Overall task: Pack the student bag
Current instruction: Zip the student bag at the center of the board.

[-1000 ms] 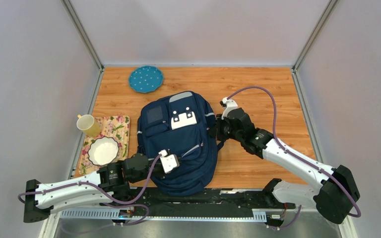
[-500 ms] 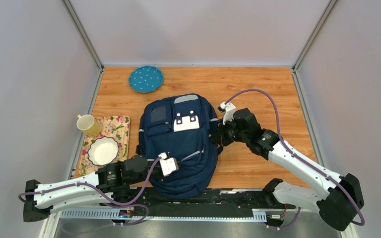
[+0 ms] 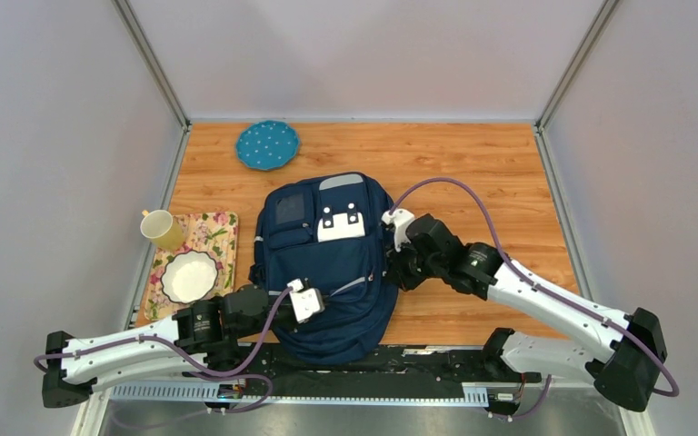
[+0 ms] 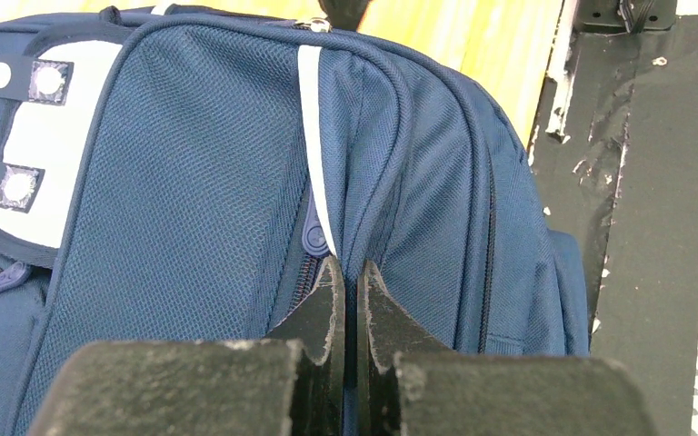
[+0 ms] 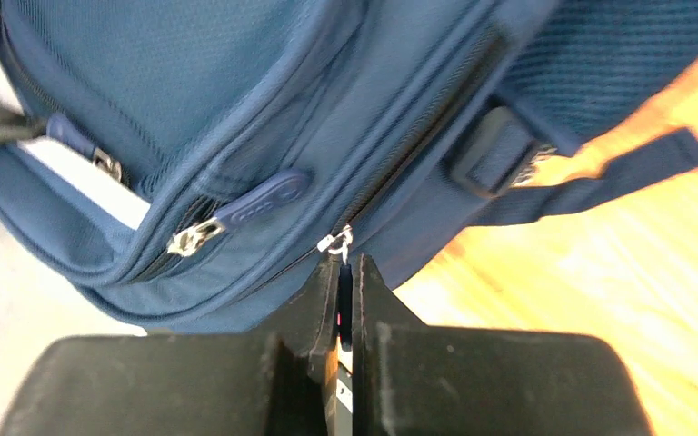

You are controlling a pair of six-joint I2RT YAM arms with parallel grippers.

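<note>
Wooden table (image 3: pixel 509 163), bare boards far right; student bag (image 3: pixel 327 263) contents hidden. My left gripper (image 4: pixel 348 269) pinches its fabric, right gripper (image 5: pixel 343 271) its zip slider (image 5: pixel 334 242).

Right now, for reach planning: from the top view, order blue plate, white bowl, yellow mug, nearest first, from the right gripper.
From the right gripper:
1. Blue plate, far side.
2. White bowl, near left.
3. Yellow mug, left edge.

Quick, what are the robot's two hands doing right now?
Left gripper: closed, pinching the navy backpack fabric.
Right gripper: closed on its zipper pull.
</note>
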